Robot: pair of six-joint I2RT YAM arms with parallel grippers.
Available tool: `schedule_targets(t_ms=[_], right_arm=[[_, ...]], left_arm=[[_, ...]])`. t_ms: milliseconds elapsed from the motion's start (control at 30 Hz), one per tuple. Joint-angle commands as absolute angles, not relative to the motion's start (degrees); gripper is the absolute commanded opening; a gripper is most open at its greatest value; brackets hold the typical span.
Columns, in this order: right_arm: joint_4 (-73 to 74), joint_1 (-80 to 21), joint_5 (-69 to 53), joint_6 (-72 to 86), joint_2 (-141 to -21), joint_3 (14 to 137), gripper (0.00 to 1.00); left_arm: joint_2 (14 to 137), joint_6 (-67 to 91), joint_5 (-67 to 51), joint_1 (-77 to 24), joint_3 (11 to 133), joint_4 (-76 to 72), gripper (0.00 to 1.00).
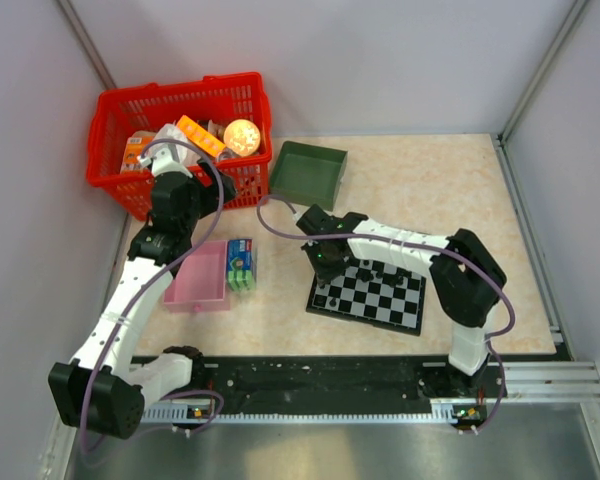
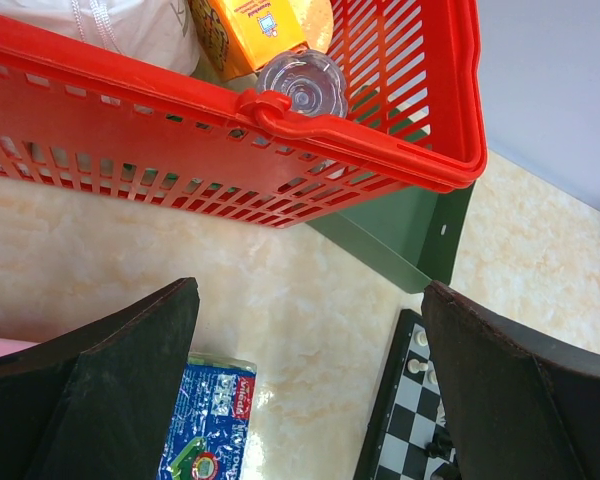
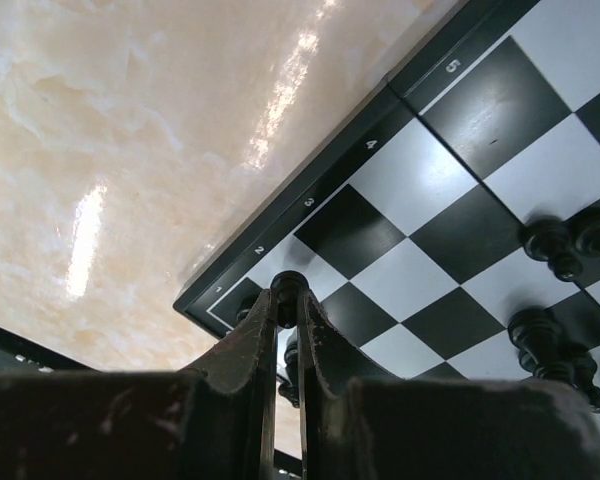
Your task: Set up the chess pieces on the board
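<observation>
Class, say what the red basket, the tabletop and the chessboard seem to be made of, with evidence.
Basket: likely moulded glossy plastic; slotted walls and rim in one red piece.
Tabletop: polished marble-look surface, beige veining and glare; stone or laminate unclear.
Board: smooth semi-gloss, probably plastic; soft reflections, printed rim numerals.

You have a beige marbled counter (image 1: 460, 180): red basket (image 1: 115, 175) far left, green tray (image 1: 308, 172) beside it, pink tray (image 1: 200, 275), blue packet (image 1: 241, 263) just beside, board (image 1: 390, 305) right.
</observation>
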State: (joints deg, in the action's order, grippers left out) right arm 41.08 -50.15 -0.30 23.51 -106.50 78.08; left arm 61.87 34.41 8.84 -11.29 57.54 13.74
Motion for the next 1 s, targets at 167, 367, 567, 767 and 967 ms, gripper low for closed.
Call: schedule_targets(t_ms=[167,367,567,767,967], right_arm=[[40.08,-51.50,-0.44,24.61,-104.41,77.52,0.05],[40.08,-51.42,-0.26,24.79,-104.76,77.17,0.06],[39.99,-51.50,1.06,24.87,-105.38,76.99,0.06],[39.73,-51.50,0.26,24.35,-105.73,76.91,0.08],[39.73,-51.50,-1.30,23.91,-106.43,77.08,0.08]], left_arm=[[60.38,34.45,9.14,-10.99,57.74,11.60,0.98],[60.73,34.54,8.79,-10.99,57.74,11.51,0.98],[61.08,34.54,8.61,-10.90,57.92,11.34,0.98],[61.17,34.54,8.70,-10.99,57.83,11.42,0.98],[61.00,34.45,8.88,-10.99,57.92,11.34,0.98]])
